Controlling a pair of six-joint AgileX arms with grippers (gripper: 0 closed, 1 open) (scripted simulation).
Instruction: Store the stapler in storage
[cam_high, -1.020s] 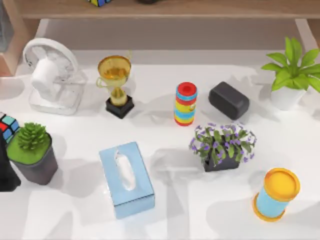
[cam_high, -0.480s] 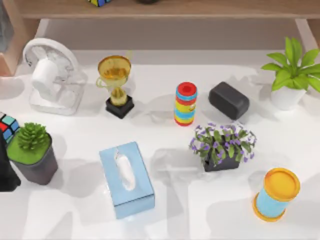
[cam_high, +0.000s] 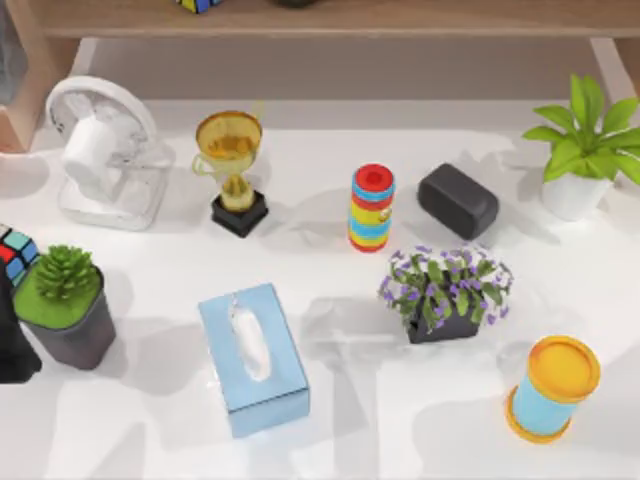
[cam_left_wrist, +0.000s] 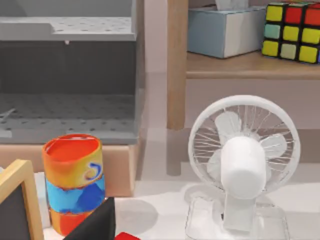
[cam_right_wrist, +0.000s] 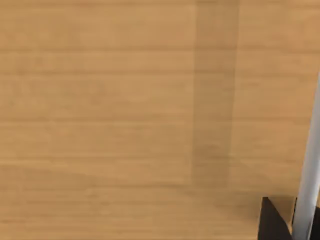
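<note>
— Where's the stapler (cam_left_wrist: 127, 236)?
— A red sliver by my left gripper (cam_left_wrist: 100, 224), near the orange can (cam_left_wrist: 74, 180). Whether the gripper holds it, I cannot tell. My right arm is parked facing a wood panel (cam_right_wrist: 100, 100).
— Risk?
— Clipping the fan (cam_left_wrist: 244, 160) on the way to the shelf (cam_left_wrist: 240, 65).

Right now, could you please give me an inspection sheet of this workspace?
Surface: white table, crowded.
Job's things: small glossy red stapler, a sliver beside the left gripper; grey perforated compartment farther off.
Clutter: white desk fan, gold trophy, red-yellow-blue striped cylinder, dark grey rounded block, blue tissue box, purple flowering plant, blue-and-yellow cylinder, green succulent in a grey pot.
Grippers: right gripper faces a wooden panel.
Cables: nothing seen.
Surroundings: wooden shelf.
</note>
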